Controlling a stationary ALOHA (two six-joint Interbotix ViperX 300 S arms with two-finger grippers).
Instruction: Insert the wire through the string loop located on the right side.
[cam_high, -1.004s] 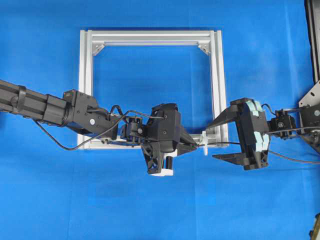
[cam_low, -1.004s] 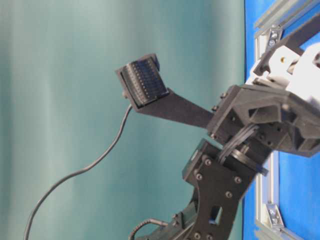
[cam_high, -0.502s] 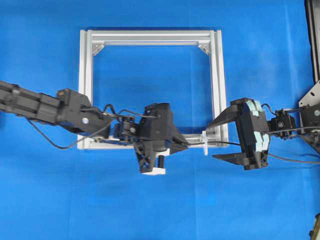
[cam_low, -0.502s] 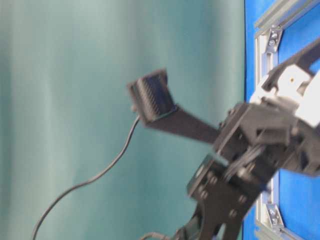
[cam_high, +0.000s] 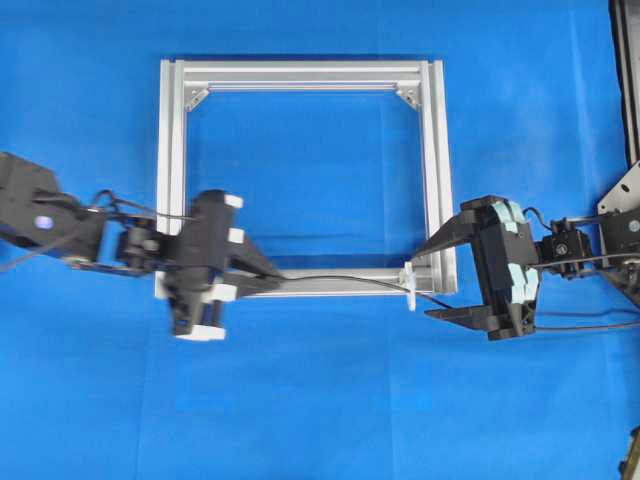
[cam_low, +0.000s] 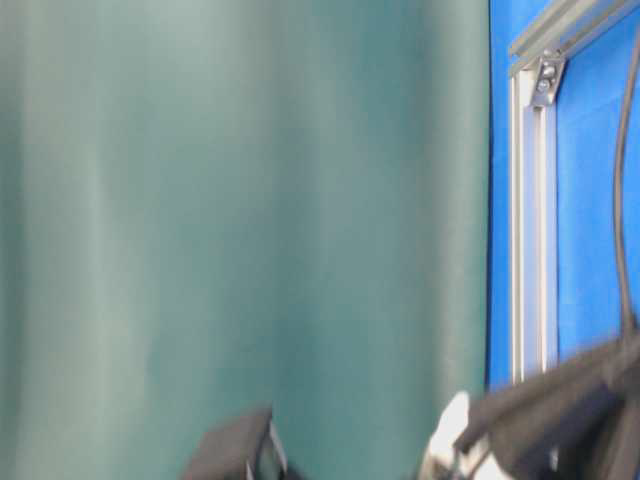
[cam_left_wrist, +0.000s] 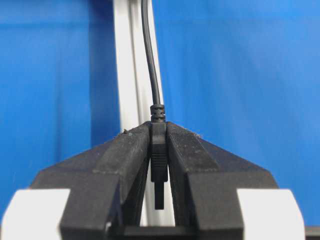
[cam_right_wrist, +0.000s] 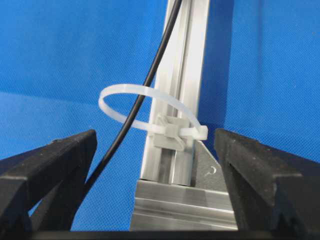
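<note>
Wire (cam_left_wrist: 159, 150) is pinched by its plug end between the closed fingers of the left gripper (cam_high: 268, 283). From there it runs away along the frame bar (cam_high: 340, 285), passes through the white loop (cam_right_wrist: 131, 106), and continues between the wide-open fingers of the right gripper (cam_high: 432, 280). That loop sits just ahead of the right gripper, tied to the bar.

You're looking at two matte black arms, boxy segments with thin black cables looping off them. Your left gripper (cam_high: 262, 283) has chunky black fingers with white blocks right behind them, near the base. Your right gripper (cam_high: 437, 282) has long tapering black fingers and pale mint-green tape strips across the housing behind them.
</note>
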